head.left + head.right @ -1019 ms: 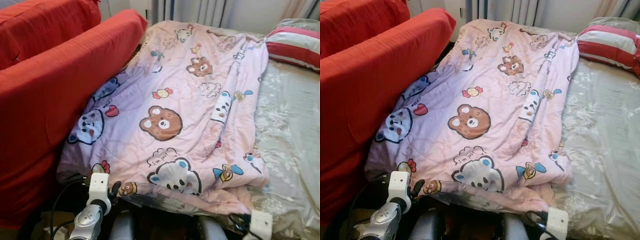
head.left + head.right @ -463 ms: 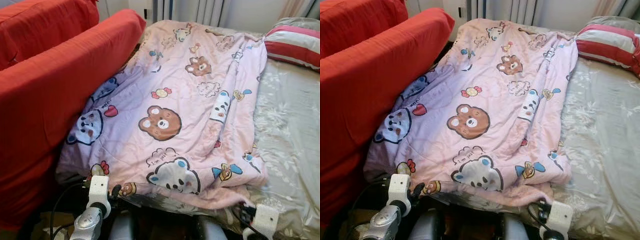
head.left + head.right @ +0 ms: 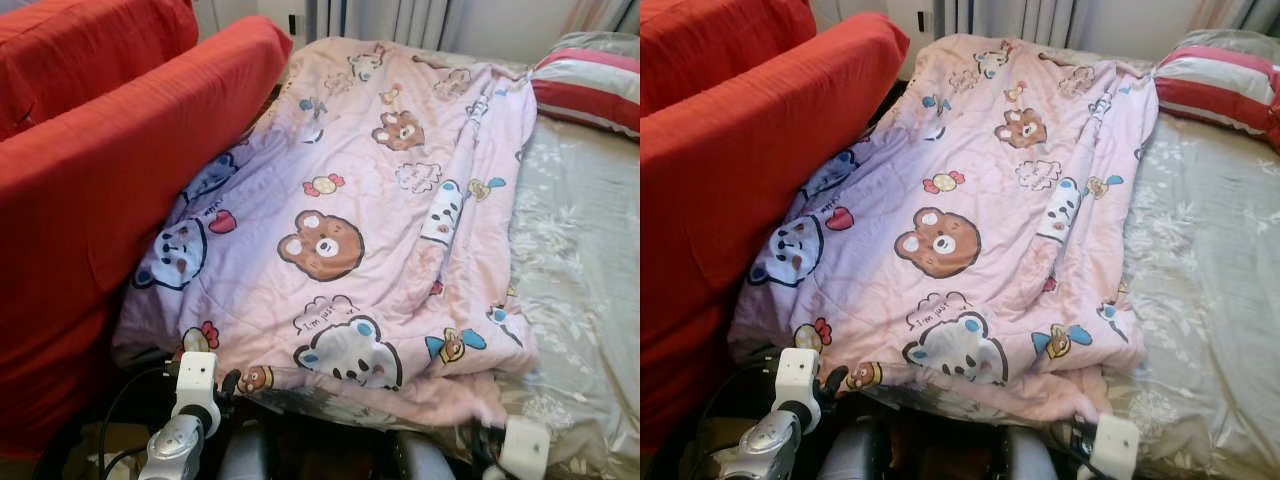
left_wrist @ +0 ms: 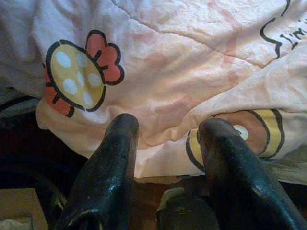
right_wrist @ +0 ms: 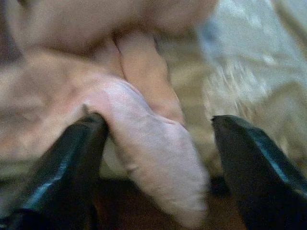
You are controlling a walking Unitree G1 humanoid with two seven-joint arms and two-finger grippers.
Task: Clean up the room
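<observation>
A pink quilt (image 3: 340,230) printed with cartoon bears lies spread over the left half of a bed. My left gripper (image 4: 168,136) is at the quilt's near left corner and is open. The hem with a flower print (image 4: 81,76) lies just past its fingertips. In the eye views that gripper (image 3: 228,382) sits just in front of the quilt's edge. My right gripper (image 5: 158,139) is at the near right corner, open wide, with a pink fold (image 5: 144,134) of the quilt lying between its fingers. Its white wrist mount (image 3: 525,445) shows at the bed's near edge.
A red sofa (image 3: 120,150) presses against the left side of the bed. Grey floral sheet (image 3: 580,260) covers the right half, with a red-and-white striped pillow (image 3: 590,90) at the far right. Curtains (image 3: 400,20) hang behind the bed.
My right wrist rose toward the quilt's corner half a second ago and has dropped back a little. The left arm and the quilt have stayed put.
</observation>
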